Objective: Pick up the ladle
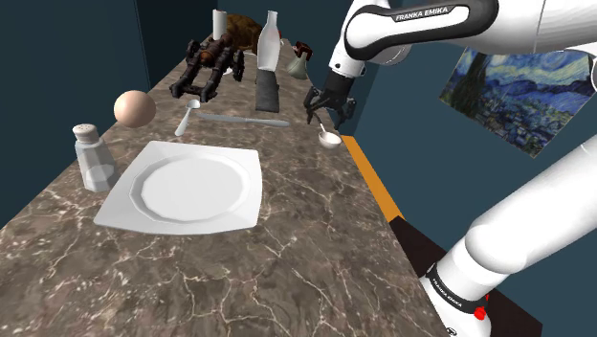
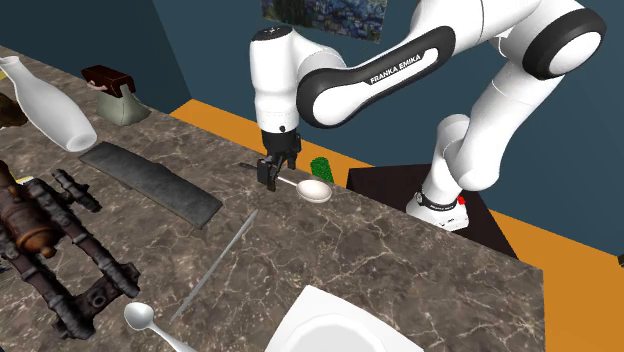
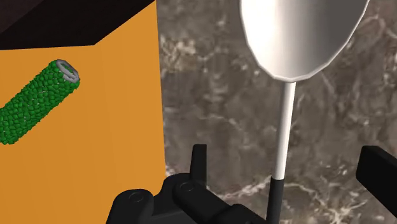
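The ladle (image 1: 329, 139) is white, with a round bowl and a thin straight handle. It lies on the brown marble counter (image 1: 287, 258) close to the edge at the shoulder view's right. In the second exterior view its bowl (image 2: 314, 190) points away from the gripper (image 2: 272, 175), which stands over the handle end. My black gripper (image 1: 325, 110) reaches down onto the handle. In the wrist view the gripper (image 3: 286, 156) is open, and the ladle handle (image 3: 285, 127) runs between the fingers (image 3: 198, 165) without touching either.
A white square plate (image 1: 182, 187), a salt shaker (image 1: 94, 153), a tan ball (image 1: 134, 108), a spoon (image 1: 188, 110), a grey rod (image 1: 244, 120), a dark slab (image 1: 265, 93), a cannon model (image 1: 206, 65) and a white bottle (image 1: 269, 43) share the counter. A green cylinder (image 3: 35, 102) lies on the orange floor beyond the edge.
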